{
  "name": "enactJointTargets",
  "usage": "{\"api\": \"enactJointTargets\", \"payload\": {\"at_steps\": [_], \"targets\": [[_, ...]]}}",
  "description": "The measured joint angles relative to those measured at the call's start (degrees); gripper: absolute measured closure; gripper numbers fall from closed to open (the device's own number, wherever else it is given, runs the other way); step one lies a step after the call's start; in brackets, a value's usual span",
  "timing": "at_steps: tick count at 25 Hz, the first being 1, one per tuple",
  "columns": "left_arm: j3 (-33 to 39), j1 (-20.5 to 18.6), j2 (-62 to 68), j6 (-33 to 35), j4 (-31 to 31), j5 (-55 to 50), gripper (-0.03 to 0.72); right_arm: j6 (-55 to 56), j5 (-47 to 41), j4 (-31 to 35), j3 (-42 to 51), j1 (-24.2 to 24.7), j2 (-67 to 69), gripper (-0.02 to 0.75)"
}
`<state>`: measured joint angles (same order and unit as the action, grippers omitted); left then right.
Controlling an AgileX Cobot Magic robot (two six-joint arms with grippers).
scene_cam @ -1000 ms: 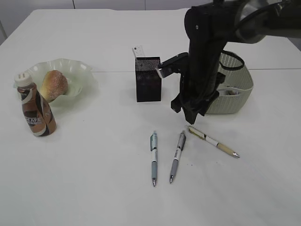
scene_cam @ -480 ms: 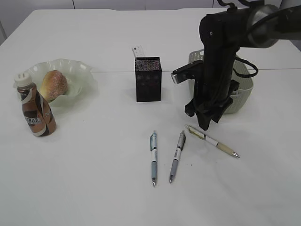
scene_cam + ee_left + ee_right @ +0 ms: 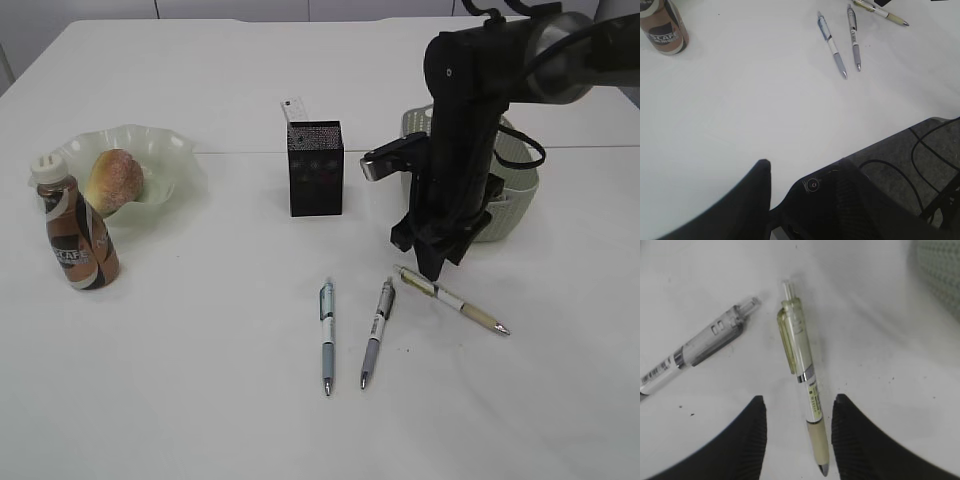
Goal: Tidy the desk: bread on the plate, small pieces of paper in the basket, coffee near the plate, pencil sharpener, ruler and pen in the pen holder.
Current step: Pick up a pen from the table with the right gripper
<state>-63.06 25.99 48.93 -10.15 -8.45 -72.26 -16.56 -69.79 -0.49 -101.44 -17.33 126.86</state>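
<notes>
Three pens lie on the white desk (image 3: 200, 380): a blue-grey one (image 3: 327, 335), a grey one (image 3: 376, 330) and a beige one (image 3: 460, 303). My right gripper (image 3: 432, 268) hangs open just above the beige pen (image 3: 802, 365), which lies between its fingers (image 3: 755, 435), untouched. The black pen holder (image 3: 316, 170) has the ruler (image 3: 294, 108) sticking out of it. The bread (image 3: 115, 180) lies on the green plate (image 3: 165, 150), with the coffee (image 3: 75, 235) beside it. The basket (image 3: 510, 190) stands behind my right arm. Paper pieces and pencil sharpener are hidden. My left gripper (image 3: 790, 172) is open and empty.
In the left wrist view the desk's near edge runs past a dark floor with cables (image 3: 935, 170). The grey pen (image 3: 700, 352) lies just left of the beige one. The basket wall (image 3: 940, 275) is close on the right.
My right arm swung from beside the pen holder to the right and down over the beige pen, then settled slightly lower. The pens and other objects stayed put.
</notes>
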Motion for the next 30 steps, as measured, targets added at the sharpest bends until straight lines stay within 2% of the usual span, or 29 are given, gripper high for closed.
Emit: {"api": "enactJointTargets", "payload": {"at_steps": [11, 30], "targets": [[0.0, 0.0, 0.0, 0.0, 0.21, 0.0, 0.363, -6.87, 0.0, 0.0, 0.0, 0.0, 0.13, 0.42], [0.0, 0.0, 0.0, 0.0, 0.21, 0.0, 0.363, -7.09, 0.1, -0.1, 0.28, 0.22, 4.05, 0.421]]}}
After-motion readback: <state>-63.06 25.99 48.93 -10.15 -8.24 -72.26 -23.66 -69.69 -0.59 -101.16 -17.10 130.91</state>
